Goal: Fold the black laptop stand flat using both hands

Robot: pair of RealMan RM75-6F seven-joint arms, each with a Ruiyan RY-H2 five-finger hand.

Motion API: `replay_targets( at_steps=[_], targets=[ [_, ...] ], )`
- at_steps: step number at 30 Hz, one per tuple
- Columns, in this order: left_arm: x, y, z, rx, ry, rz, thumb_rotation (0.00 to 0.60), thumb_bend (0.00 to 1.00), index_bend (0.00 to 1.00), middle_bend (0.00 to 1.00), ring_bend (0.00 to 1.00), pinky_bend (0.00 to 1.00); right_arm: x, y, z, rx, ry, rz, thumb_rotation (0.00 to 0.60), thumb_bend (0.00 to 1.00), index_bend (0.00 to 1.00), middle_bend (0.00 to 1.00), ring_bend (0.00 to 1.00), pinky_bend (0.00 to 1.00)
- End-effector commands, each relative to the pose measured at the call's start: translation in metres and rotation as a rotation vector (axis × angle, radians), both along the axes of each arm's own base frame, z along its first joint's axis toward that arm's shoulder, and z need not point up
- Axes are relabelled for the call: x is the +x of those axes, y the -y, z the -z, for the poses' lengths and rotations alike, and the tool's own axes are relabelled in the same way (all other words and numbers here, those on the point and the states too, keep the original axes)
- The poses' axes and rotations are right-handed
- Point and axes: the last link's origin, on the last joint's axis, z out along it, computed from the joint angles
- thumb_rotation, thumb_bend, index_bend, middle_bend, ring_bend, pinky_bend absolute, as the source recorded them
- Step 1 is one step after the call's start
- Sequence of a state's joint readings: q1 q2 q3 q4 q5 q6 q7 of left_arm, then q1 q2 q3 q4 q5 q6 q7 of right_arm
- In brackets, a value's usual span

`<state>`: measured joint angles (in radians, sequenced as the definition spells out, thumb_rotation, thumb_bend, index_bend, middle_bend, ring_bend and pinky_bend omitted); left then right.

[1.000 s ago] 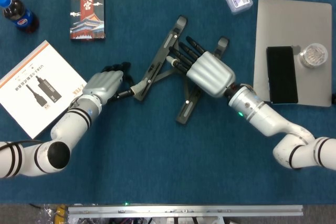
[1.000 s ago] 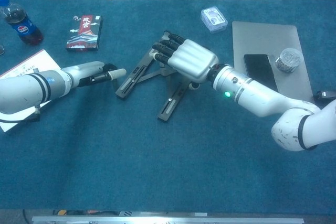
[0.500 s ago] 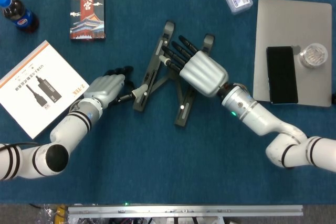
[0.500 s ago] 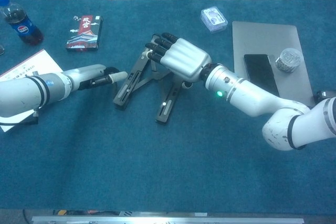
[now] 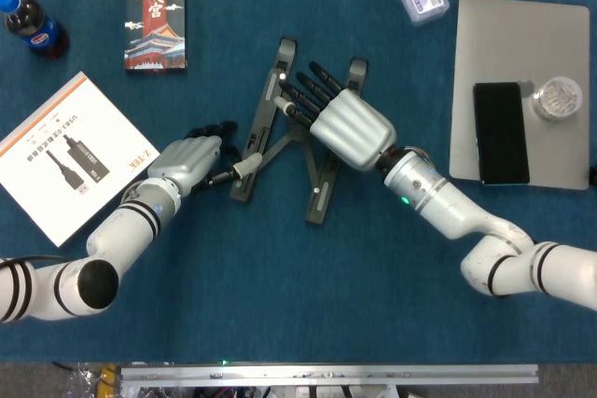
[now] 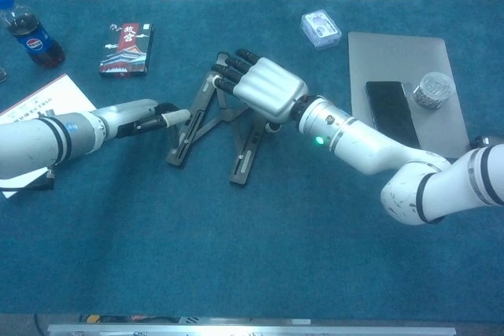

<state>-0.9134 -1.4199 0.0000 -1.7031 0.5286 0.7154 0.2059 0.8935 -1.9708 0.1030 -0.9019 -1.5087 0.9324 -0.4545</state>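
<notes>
Head view: black laptop stand [image 5: 280,132] lies mid-table on the blue cloth, its two long rails running nearly parallel, well apart, w/ cross links between, so it looks spread open, not yet flat. Right hand [image 5: 342,125] lies palm-down over the right rail and the links, fingers [image 5: 303,90] straight, slightly apart, reaching toward the left rail. Nothing is clamped; it reads as a flat press/sweep meant to turn the whole stand. Left hand [image 5: 187,157] sits just beside the left rail's lower end, one pale fingertip extended and touching the rail, other fingers curled in. Prob. there as a stop, so the stand can't slide left while the right hand pushes. Around: grey laptop [image 5: 550,34] at the right edge w/ a black phone [image 5: 501,131] and a small round jar [image 5: 559,98] on it, well apart from the work. Booklet [image 5: 67,154], card box [image 5: 155,26] and cola bottle [image 5: 30,23] off to the left.

Chest view: same layout from lower down. Stand [image 6: 189,127] rails run nearly parallel, well apart. Right hand [image 6: 264,90] covers the upper part, dark fingers spread a bit over the hinge area, holding nothing. Left hand [image 6: 138,118] points its pale fingertip at the left rail's midsection; contact looks likely but can't tell for sure here. Judgement: stand is still open and being turned, not folded; the squeeze needs both sides braced.
</notes>
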Motion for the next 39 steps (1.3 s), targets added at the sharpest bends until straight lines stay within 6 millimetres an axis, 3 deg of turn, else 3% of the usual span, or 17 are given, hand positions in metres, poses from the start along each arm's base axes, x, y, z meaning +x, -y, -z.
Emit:
replay_targets(
  at_steps=[1,17,23,30,32,39],
  targets=[
    [0.000,0.000,0.000,0.001,0.001,0.001,0.000,0.20,0.36,0.00,0.00,0.00,0.001,0.000,0.000,0.000,0.003,-0.002,0.600,0.00,0.00,0.00,0.00,0.00],
    [-0.007,-0.023,-0.025,0.126,-0.034,0.019,0.000,0.20,0.32,0.00,0.00,0.00,-0.001,-0.002,-0.007,0.002,0.015,-0.008,0.600,0.00,0.00,0.00,0.00,0.00],
    [-0.012,-0.020,-0.016,0.112,-0.031,-0.001,0.000,0.20,0.30,0.00,0.00,0.00,0.001,-0.002,-0.008,-0.002,0.025,-0.008,0.600,0.00,0.00,0.00,0.00,0.00],
    [-0.011,-0.024,-0.015,0.161,-0.103,0.136,0.007,0.20,0.25,0.00,0.00,0.00,0.001,0.000,-0.013,-0.011,0.040,-0.006,0.600,0.00,0.00,0.00,0.00,0.00],
    [-0.011,-0.026,-0.016,0.170,-0.133,0.196,0.069,0.20,0.24,0.00,0.00,0.00,0.000,0.000,-0.015,-0.012,0.047,-0.002,0.600,0.00,0.00,0.00,0.00,0.00],
    [-0.015,-0.031,-0.017,0.171,-0.261,0.420,0.481,0.20,0.17,0.00,0.00,0.00,-0.001,0.001,-0.029,-0.026,0.076,0.006,0.600,0.00,0.00,0.00,0.00,0.00]
  ],
)
